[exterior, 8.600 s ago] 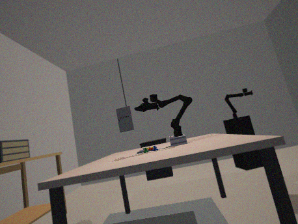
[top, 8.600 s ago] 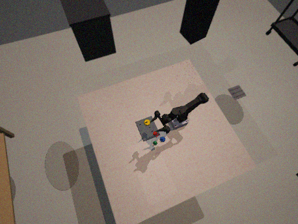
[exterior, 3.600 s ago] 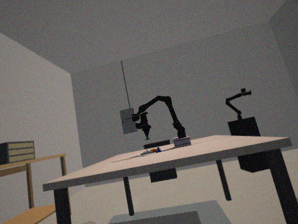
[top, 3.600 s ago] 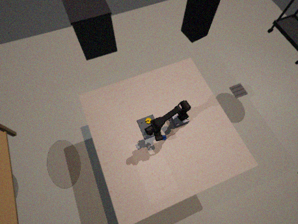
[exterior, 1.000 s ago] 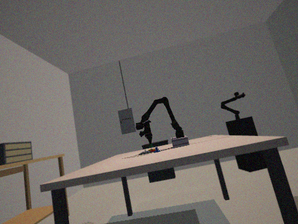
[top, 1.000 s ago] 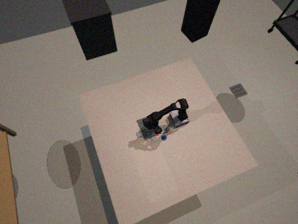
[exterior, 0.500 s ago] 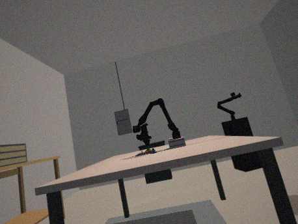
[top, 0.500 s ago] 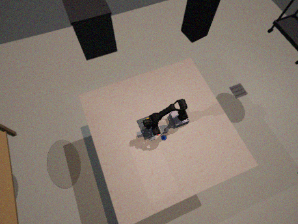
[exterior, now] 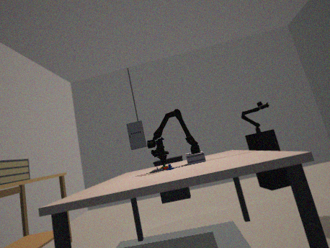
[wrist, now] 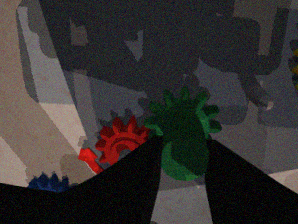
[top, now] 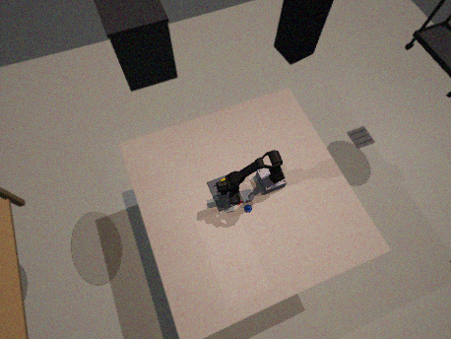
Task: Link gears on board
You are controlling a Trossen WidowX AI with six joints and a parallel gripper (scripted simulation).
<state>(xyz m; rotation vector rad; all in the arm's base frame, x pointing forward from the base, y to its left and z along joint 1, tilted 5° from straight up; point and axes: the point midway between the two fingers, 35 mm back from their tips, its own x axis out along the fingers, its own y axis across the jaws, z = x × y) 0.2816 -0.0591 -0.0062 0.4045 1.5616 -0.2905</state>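
My gripper (wrist: 184, 147) is shut on the handle of a green gear (wrist: 185, 117), over the grey board (wrist: 107, 82) (top: 213, 186). The red gear (wrist: 120, 140) is on the board, just left of the green gear in the wrist view, with the red arrow (wrist: 89, 159) beside it. The green gear's teeth are close to the red gear's; whether they mesh or the green gear sits flat is unclear. The yellow gear (wrist: 296, 70) (top: 223, 179) shows only at the right edge of the wrist view. A short peg (wrist: 269, 105) stands between the green and yellow gears.
A blue gear (top: 247, 208) (exterior: 169, 166) (wrist: 49, 182) stands on the table (top: 256, 276) off the board, near the red arrow's side. The arm's base (top: 271, 182) (exterior: 195, 157) stands on the table beside the board. The arm's shadow darkens much of the board.
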